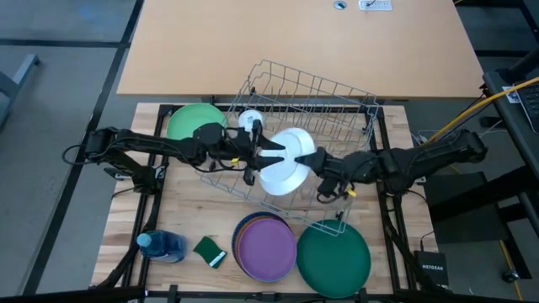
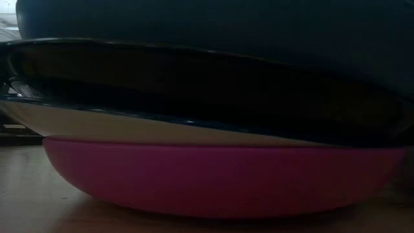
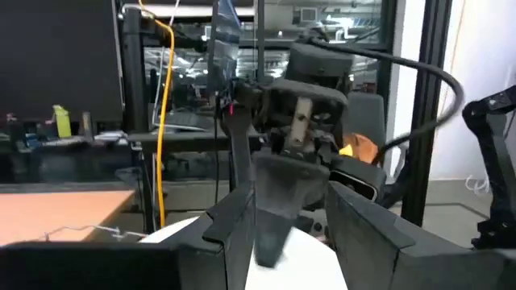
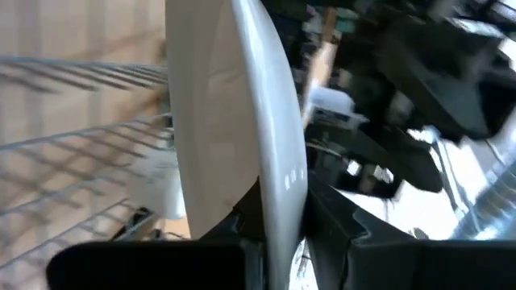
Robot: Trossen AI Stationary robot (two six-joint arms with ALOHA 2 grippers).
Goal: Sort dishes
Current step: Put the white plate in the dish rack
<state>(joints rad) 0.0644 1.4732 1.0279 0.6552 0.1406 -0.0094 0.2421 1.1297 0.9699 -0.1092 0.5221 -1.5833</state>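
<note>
The right gripper (image 1: 313,160) is clamped on the rim of a round white plate (image 1: 285,164), held over the wire dish rack (image 1: 337,101). The left gripper (image 1: 268,150), jaws apart, is set over the plate's middle.

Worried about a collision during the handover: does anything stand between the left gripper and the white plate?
Nothing visible does. The round white plate, pinched on its rim by the right gripper, sits directly below the left gripper over the wire dish rack.

Glossy white plate (image 1: 285,164), wire rack (image 1: 313,97) (seemingly metal), wooden table (image 1: 181,219).
</note>
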